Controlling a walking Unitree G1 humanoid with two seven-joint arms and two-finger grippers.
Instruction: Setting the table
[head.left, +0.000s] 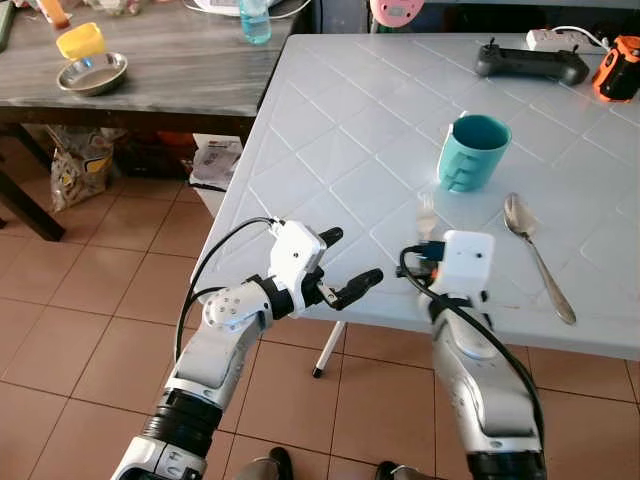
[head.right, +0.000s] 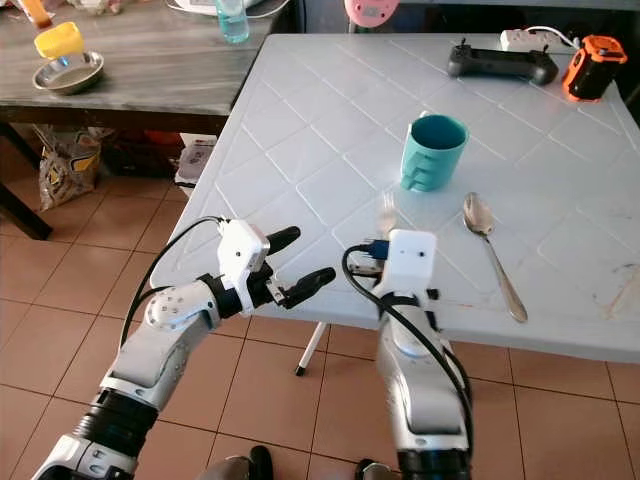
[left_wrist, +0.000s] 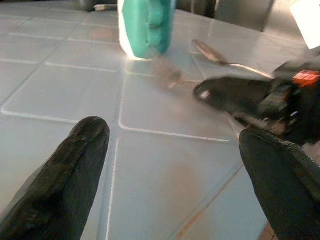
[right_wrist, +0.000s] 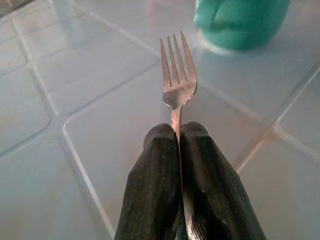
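A metal fork (right_wrist: 176, 80) sticks out from my right gripper (right_wrist: 177, 132), which is shut on its handle just above the white table (head.left: 330, 130). Its tines (head.left: 426, 210) point toward the teal mug (head.left: 472, 152) standing farther back. A spoon (head.left: 537, 256) lies on the table right of the fork, bowl toward the mug. My left gripper (head.left: 347, 268) is open at the table's front edge, left of the right gripper, with nothing between its fingers (left_wrist: 75, 165). In the left wrist view the mug (left_wrist: 146, 27) and spoon (left_wrist: 220, 56) show beyond them.
A black controller (head.left: 531, 65), an orange device (head.left: 617, 68) and a white power strip (head.left: 555, 38) lie at the table's far right. A dark wooden table (head.left: 150, 70) to the left holds a metal bowl (head.left: 92, 73), a yellow object (head.left: 80, 40) and a bottle (head.left: 255, 20). Tiled floor lies below.
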